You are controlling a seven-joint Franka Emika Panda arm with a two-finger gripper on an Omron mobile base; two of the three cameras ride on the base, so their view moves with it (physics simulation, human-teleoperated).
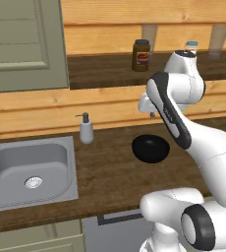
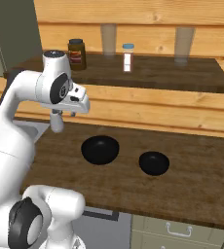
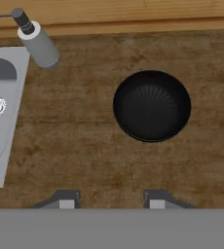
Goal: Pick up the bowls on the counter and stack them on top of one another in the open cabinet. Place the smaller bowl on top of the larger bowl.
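Nothing is stacked yet. My claw (image 3: 109, 200) hangs parted and empty above the counter (image 3: 84, 146). The larger bowl (image 3: 152, 106) sits at twelve o'clock from its tips, the smaller bowl (image 2: 154, 163) at three. The open cabinet (image 2: 182, 78) awaits both.

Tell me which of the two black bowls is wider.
The larger bowl, nearer the sink, is wider; the smaller bowl sits apart on the counter.
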